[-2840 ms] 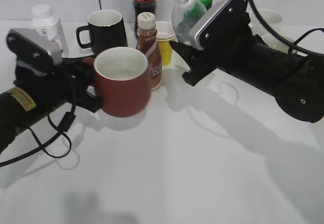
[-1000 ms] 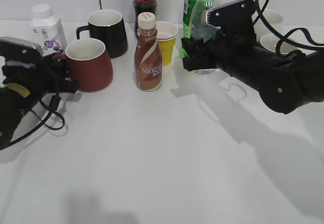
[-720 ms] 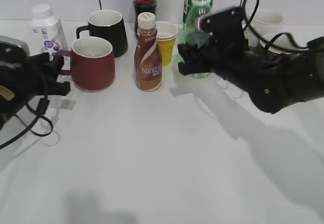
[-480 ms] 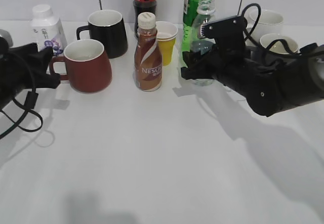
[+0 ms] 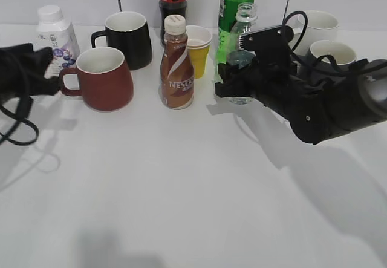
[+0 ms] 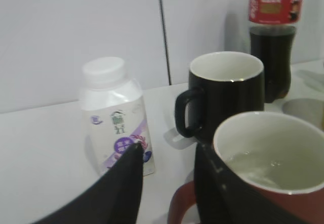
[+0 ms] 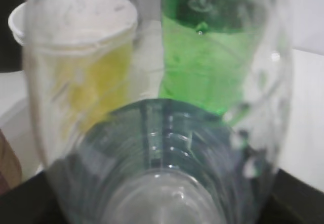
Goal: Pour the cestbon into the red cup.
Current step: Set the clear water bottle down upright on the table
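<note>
From the exterior view, the right gripper [image 5: 233, 81] is wrapped around the lower body of the cestbon [image 5: 243, 41], which stands upright on the white table [image 5: 181, 189]; the black arm hides part of the bottle's label, but its base, clear neck and open mouth show. The left gripper [image 5: 45, 68] is half cut off by the frame edge, just left of the red cup [image 5: 107, 77], its tips near the handle but apart from it. Right of the cup stands a brown bottle [image 5: 176, 65] lettered "NESCAFE"; beyond that, a yellow paper cup [image 5: 198, 50] and a green soda bottle [image 5: 236, 8].

In the left wrist view, the 2 dark fingers [image 6: 121, 193] stand parted with nothing between them. The glossy red cup [image 6: 273, 178] sits right of them, white inside, with clear liquid in it. Behind the cup are a black mug [image 6: 225, 95] and a white capped bottle [image 6: 116, 118] whose label is too blurred to read.

In the right wrist view, the ribbed clear cestbon [image 7: 157, 148] fills the frame, blurring everything behind it.
</note>
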